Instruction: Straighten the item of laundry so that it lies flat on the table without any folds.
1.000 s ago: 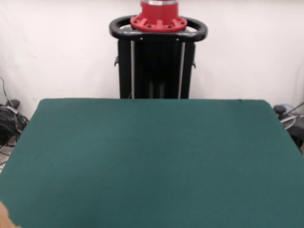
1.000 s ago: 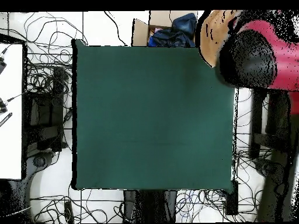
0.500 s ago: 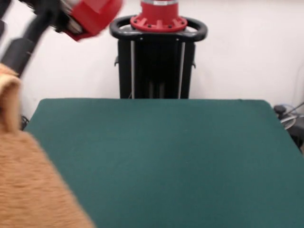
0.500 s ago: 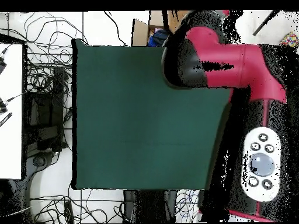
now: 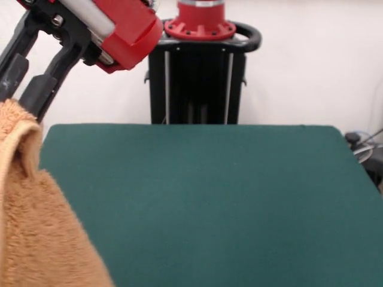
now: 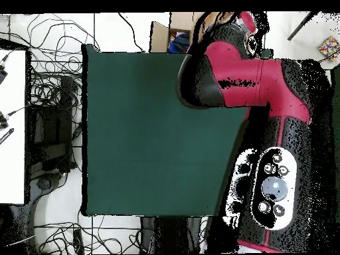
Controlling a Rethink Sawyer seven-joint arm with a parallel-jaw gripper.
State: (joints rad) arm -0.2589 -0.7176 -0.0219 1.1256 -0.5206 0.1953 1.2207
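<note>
Orange-tan terry towel [image 5: 36, 221] hangs bunched at front view's near left, clamped in jaws of gripper [image 5: 21, 104], above green desk [image 5: 227, 197]. Step: carry-in. Next, judged: lower, drag across desk to spread flat.

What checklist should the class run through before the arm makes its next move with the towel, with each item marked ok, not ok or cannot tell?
1. Towel held by the gripper: ok; in the front view the cloth hangs from the black fingers.
2. Towel flat on the table: not ok; it hangs draped at the front view's left edge.
3. Green surface free where the towel could go: ok; both views show it bare.
4. Towel free of folds: not ok; its top edge curls over.
5. Towel's position in the overhead view: cannot tell; the arm covers that corner.
</note>
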